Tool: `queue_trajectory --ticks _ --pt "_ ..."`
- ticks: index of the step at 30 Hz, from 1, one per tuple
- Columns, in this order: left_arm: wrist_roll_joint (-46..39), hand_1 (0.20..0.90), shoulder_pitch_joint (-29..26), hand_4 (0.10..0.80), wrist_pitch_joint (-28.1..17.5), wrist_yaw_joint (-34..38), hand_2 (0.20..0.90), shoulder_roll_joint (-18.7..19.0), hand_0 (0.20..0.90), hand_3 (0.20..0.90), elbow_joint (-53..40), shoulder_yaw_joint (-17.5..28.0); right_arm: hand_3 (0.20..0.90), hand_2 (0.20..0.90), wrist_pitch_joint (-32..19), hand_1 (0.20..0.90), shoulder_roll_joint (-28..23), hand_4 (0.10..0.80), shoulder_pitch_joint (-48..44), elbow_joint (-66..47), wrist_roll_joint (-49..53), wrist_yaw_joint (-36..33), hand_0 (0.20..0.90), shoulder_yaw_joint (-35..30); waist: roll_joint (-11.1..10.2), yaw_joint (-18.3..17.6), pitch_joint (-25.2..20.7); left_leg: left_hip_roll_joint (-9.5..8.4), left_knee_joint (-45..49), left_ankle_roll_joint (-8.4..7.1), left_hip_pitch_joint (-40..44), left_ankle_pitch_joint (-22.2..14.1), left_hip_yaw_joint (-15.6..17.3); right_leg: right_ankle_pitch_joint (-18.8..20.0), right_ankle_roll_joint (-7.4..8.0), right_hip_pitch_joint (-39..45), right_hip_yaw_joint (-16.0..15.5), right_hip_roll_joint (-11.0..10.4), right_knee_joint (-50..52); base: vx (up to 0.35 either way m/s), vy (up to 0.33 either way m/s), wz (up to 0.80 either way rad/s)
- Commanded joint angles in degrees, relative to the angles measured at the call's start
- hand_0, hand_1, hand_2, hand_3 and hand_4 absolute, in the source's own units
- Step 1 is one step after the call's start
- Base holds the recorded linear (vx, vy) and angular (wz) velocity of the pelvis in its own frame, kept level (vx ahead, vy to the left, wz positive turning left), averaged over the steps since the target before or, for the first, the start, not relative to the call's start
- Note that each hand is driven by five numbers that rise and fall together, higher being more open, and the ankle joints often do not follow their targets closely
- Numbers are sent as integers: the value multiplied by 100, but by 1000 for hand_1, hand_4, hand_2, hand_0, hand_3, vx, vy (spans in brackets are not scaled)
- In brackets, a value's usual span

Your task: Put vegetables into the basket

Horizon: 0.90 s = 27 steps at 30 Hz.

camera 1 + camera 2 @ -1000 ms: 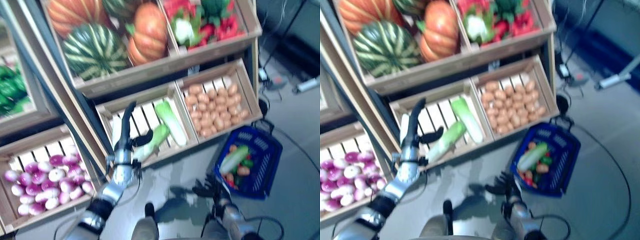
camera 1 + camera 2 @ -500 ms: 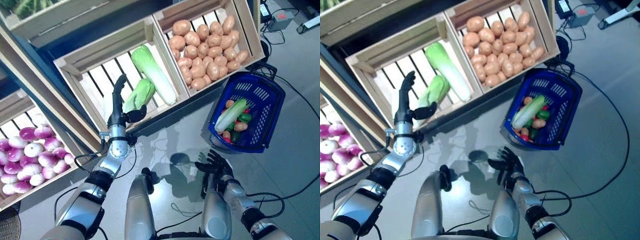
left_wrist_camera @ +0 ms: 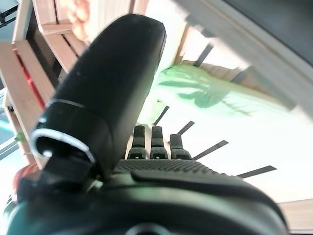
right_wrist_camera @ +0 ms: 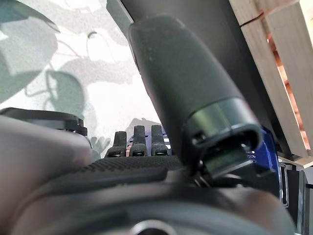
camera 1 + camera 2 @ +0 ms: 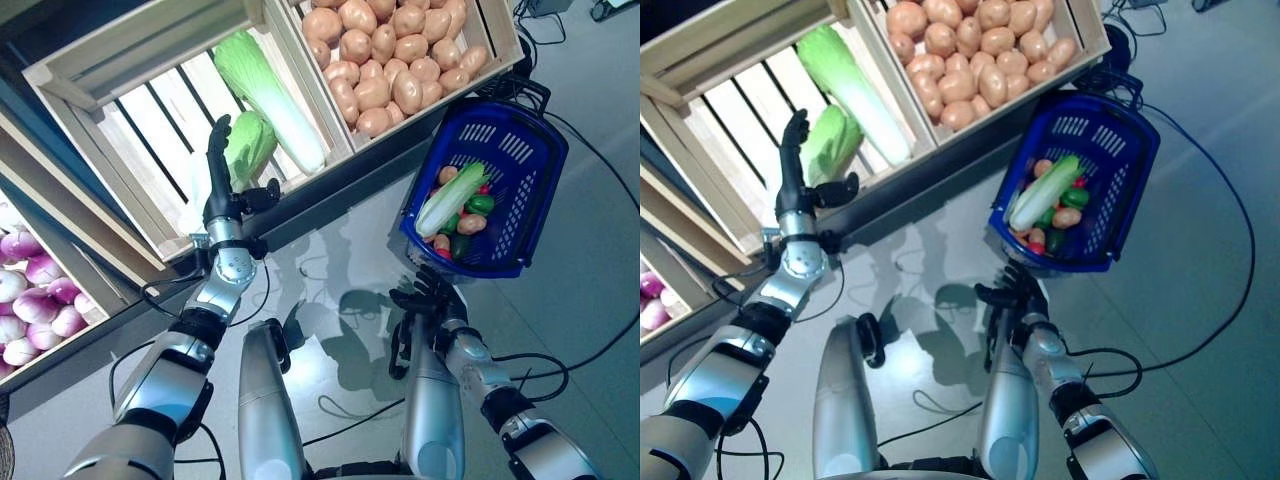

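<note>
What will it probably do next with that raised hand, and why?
Probably move the left hand to the nearer cabbage and close round it: the fingers are straight and empty just beside it, and the basket has room.

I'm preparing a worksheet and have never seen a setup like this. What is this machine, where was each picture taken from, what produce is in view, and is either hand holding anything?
This is a two-legged humanoid robot with two silver-grey arms ending in dark hands. The two wide pictures come from its head camera, looking down; the two close-ups come from cameras on its wrists, looking along each hand.

Before it stand wooden crates: one holds two pale green cabbages, another holds potatoes, and purple and white turnips show in a third. A blue basket on the floor already contains a cabbage and a few small vegetables.

The left hand is open, fingers straight, reaching up to the smaller cabbage but not holding it. The right hand hangs low over the floor, also open and empty.
</note>
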Motion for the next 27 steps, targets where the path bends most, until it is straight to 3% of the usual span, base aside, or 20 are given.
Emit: queue_trajectory --ticks 1,12,18,27 --pt "-179 900 -879 800 153 431 900 788 900 900 67 19 900 900 -228 900 -147 800 302 -160 394 -231 900 -186 67 -46 -172 6 542 296 324 -1204 182 378 -20 203 303 56 -587 0 0 0" --pt "-797 900 -1866 800 1203 499 900 1450 900 900 944 -157 900 900 -334 900 -454 800 320 161 723 103 900 -456 -13 -106 -66 101 877 316 -303 -1224 142 393 32 -346 209 31 -342 -6 21 1" --pt "-991 900 -2084 800 1647 565 900 1647 900 900 1299 -221 900 900 -441 900 -497 800 424 253 723 269 900 -495 -14 -127 -46 133 884 336 -414 -1224 158 418 32 -458 197 5 -355 6 11 2" --pt "-1672 900 -2170 800 1846 -1280 900 1712 900 900 1731 -484 900 900 -476 900 -609 800 367 269 871 415 900 -585 -6 -158 25 190 936 366 -498 -1261 201 432 21 -533 172 -40 -360 8 1 3"
